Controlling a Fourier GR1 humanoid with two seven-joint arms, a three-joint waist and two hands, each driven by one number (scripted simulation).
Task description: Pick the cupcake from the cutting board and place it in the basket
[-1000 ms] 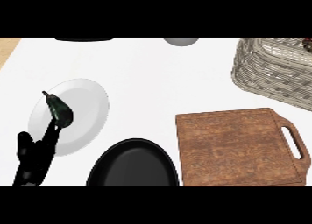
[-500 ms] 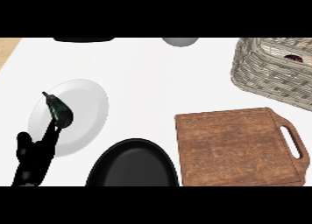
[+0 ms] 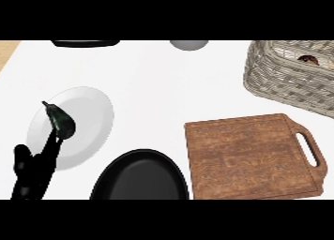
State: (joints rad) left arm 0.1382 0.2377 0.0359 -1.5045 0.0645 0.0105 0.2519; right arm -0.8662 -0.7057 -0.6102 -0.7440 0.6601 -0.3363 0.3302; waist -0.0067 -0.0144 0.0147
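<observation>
The brown wooden cutting board (image 3: 253,157) with a handle slot lies at the lower right, and its top is bare. At the upper right stands the woven wicker basket (image 3: 287,79). Inside it, near the top rim, shows a small brown and white thing that looks like the cupcake (image 3: 309,60). My left hand (image 3: 31,171) rests open at the lower left with its fingers pointing up, their tips over the edge of a white plate. My right hand shows nowhere.
The white plate (image 3: 83,126) at the left carries a dark green vegetable (image 3: 60,122). A black oval pan (image 3: 142,176) lies between plate and board. At the far edge sit a grey round thing (image 3: 189,44) and a black thing (image 3: 85,43).
The small brown thing in the basket now shows lower and further left than one second ago. The left hand has stayed still.
</observation>
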